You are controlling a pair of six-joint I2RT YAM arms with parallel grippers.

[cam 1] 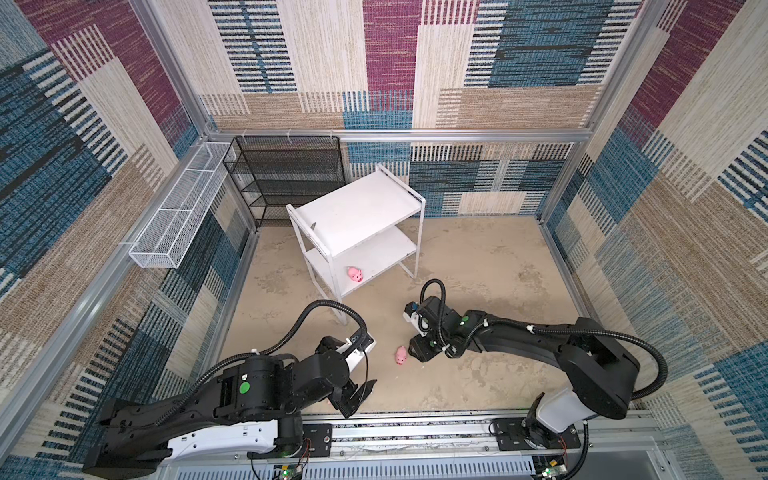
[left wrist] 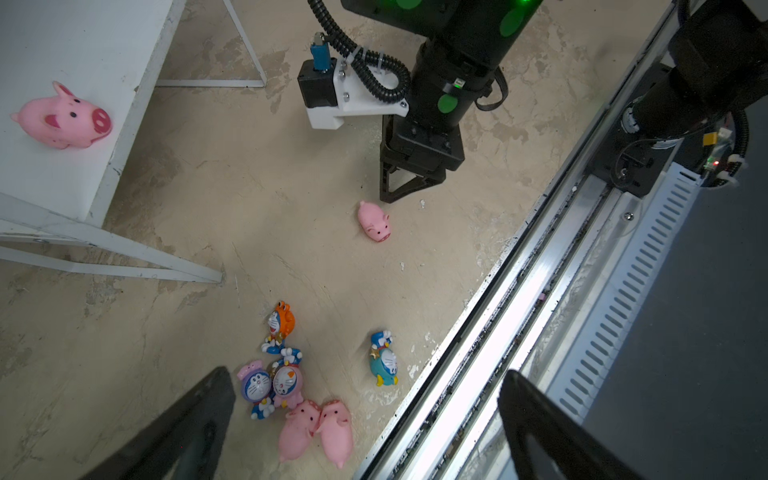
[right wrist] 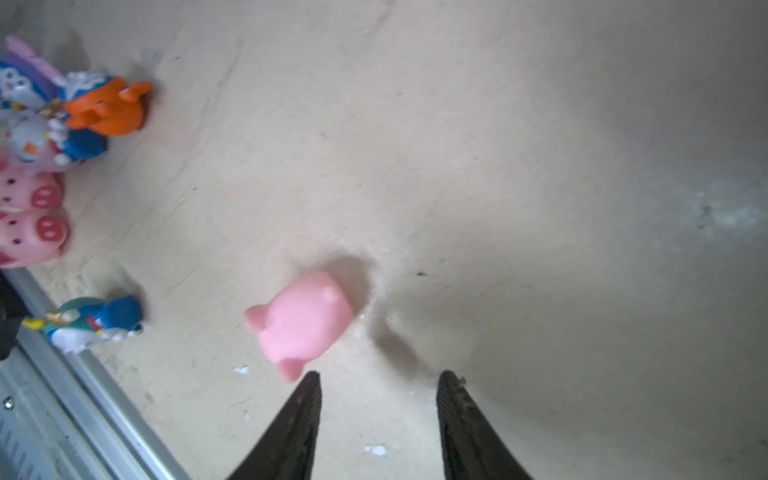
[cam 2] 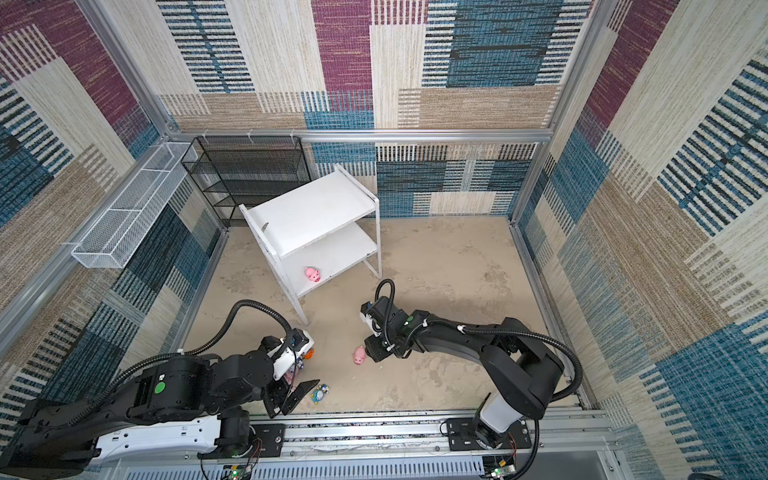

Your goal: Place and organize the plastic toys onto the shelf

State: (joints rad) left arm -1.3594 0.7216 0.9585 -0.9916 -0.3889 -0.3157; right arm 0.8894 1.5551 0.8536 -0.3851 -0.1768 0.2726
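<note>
The white shelf (cam 1: pixel 357 208) stands mid-floor with one pink pig (cam 1: pixel 355 274) on its lower board. A second pig (right wrist: pixel 301 322) lies on the floor just beyond one fingertip of my right gripper (right wrist: pixel 380 376), which is open and holds nothing. My left gripper (left wrist: pixel 365 374) hangs wide open and empty above a cluster by the front rail. That cluster has figurines with orange (left wrist: pixel 282 324), purple (left wrist: pixel 254 386), pink (left wrist: pixel 286 380) and blue (left wrist: pixel 384 361) hoods, plus two pigs (left wrist: pixel 297 430) lying side by side. The left arm hides most of the cluster in both top views.
A black mesh rack (cam 1: pixel 286 178) and a long white wire basket (cam 1: pixel 178 216) sit at the back left against the walls. An aluminium rail (cam 1: pixel 415 432) carrying both arm bases runs along the front edge. Patterned walls enclose the beige floor (cam 1: pixel 478 266).
</note>
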